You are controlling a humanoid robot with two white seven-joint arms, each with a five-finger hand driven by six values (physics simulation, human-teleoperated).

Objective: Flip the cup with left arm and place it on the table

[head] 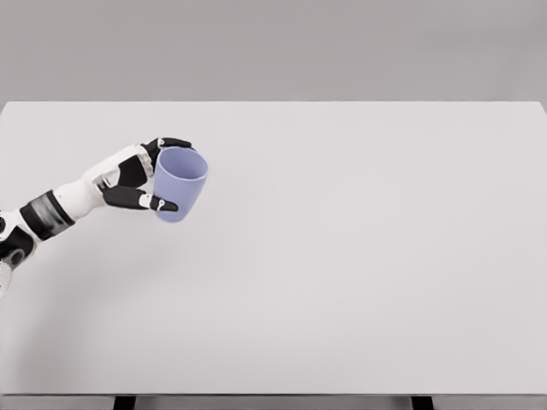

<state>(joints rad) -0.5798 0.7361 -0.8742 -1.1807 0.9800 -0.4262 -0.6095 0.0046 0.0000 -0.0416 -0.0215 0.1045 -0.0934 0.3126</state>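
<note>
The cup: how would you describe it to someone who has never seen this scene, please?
Look at the wide pale grey table and go to its left part, where the white robot left arm comes in. The left hand grips a lavender-blue plastic cup, its opening tilted up. It is the only coloured object there.

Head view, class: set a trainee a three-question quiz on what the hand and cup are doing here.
1. True or false: the left hand grasps the cup.
2. Which colour is the cup: A red, B lavender-blue, C green?
3. Which arm is out of view?

Key: 1 true, its fingers wrap the cup's side above the table. 2 B. 3 the right arm.
</note>
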